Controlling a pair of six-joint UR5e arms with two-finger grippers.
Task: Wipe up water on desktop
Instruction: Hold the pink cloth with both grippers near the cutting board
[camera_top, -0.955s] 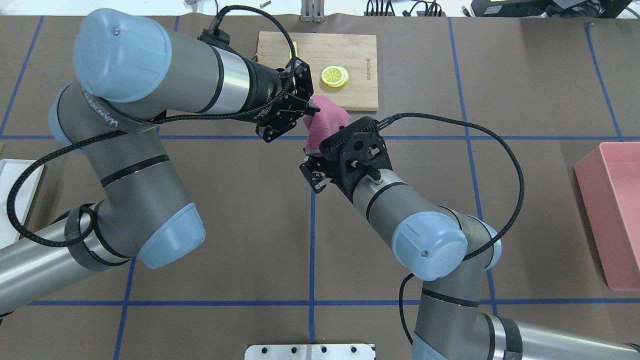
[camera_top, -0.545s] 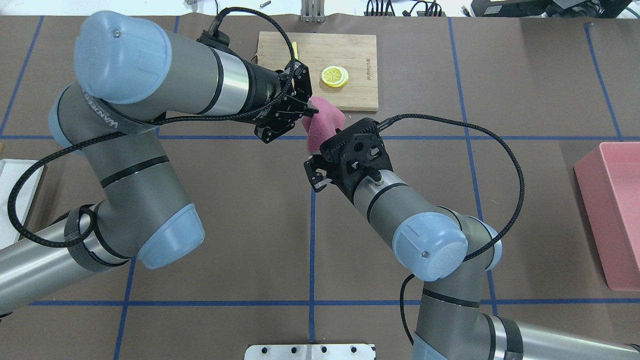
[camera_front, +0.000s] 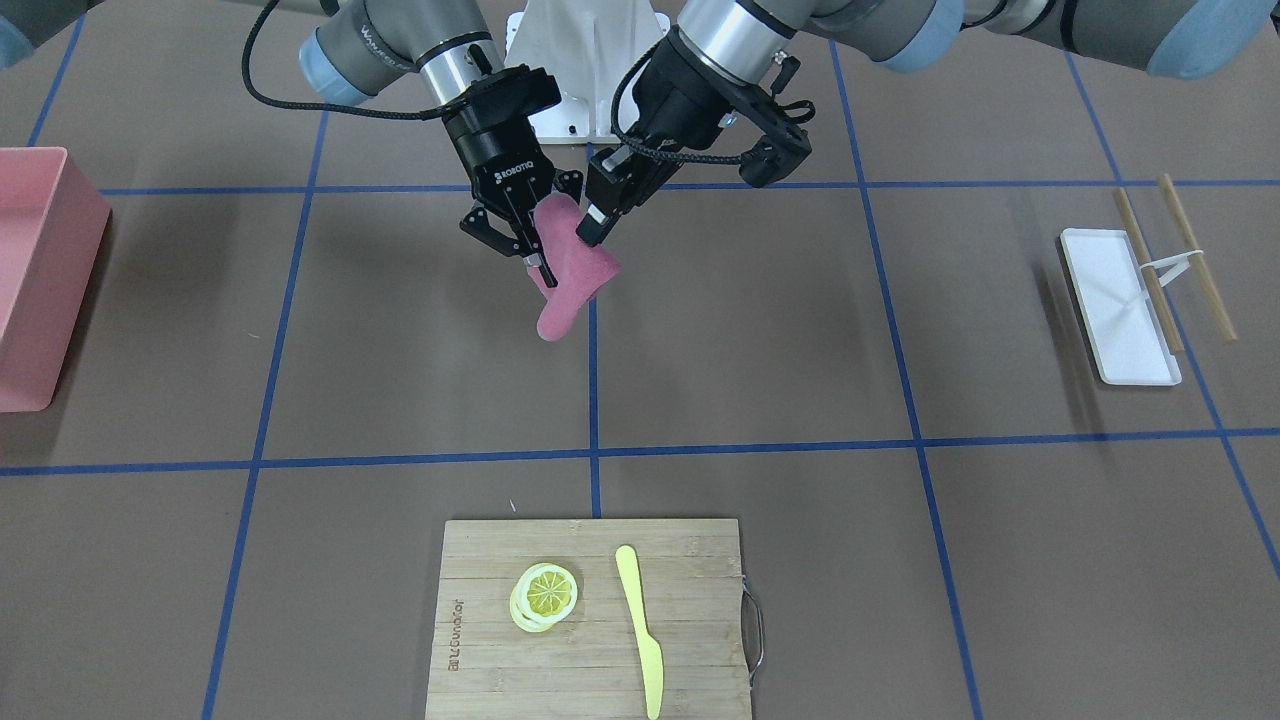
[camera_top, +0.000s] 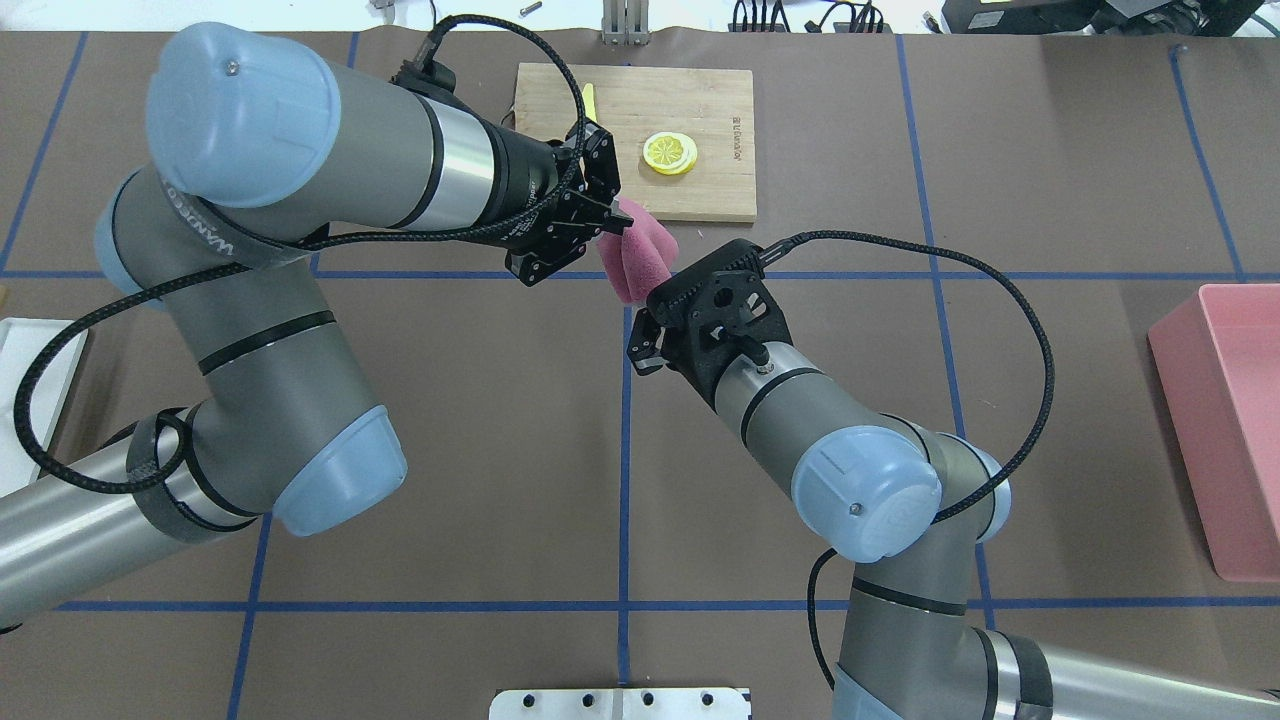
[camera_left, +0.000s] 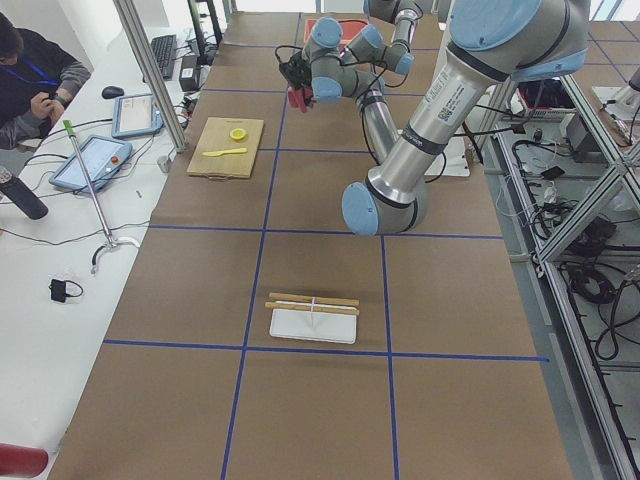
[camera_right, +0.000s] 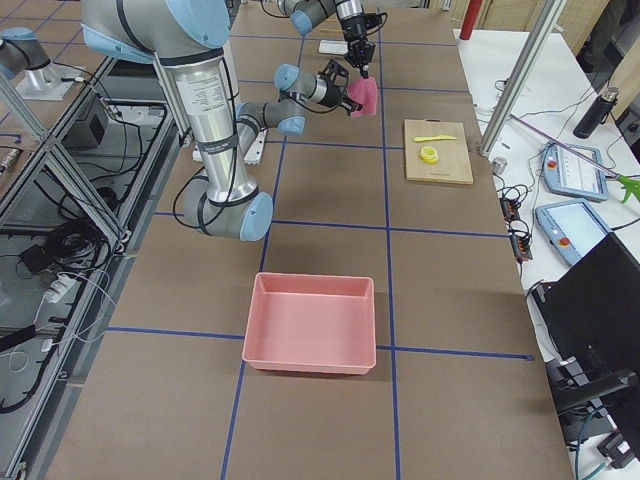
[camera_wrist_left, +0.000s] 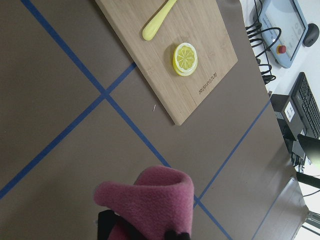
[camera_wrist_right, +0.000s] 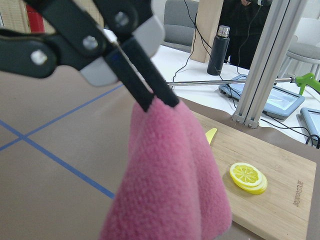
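1. Hanging from the left hand (camera_front: 590, 228) is a folded pink fleece cloth (camera_front: 568, 275). The hand's two black fingers are pinched tight on the cloth's top edge, as the right wrist view shows close up, and the rest droops freely below.
2. Right hand (camera_front: 510, 250), black two-finger type: jaws nearly closed and still closing. It is closing around the lower part of the cloth. One finger lies against the cloth's edge in the front-facing view, but actual contact cannot be told.
3. Flat matte brown bench (camera_front: 760, 330), divided into large rectangles by thin blue tape lines, spans the whole work area beneath both arms. The cloth is held clear above it, over the centre tape line, between the robot's base and the cutting board.
4. Rectangular bamboo cutting board (camera_front: 690, 600), with a metal handle, lies flat on the bench on the side far from the robot.
5. Stacked yellow lemon slices (camera_front: 545, 592) are on the board.
6. Pale yellow plastic knife (camera_front: 640, 630) lies on the board, just beside the slices.
7. Pink rectangular plastic bin (camera_front: 40, 270) stands at the bench end on the robot's right.
8. White rectangular tray (camera_front: 1120, 305) lies toward the robot's left end.
9. Two wooden sticks (camera_front: 1195, 255), joined by a white band, sit at the tray, one lying across it.
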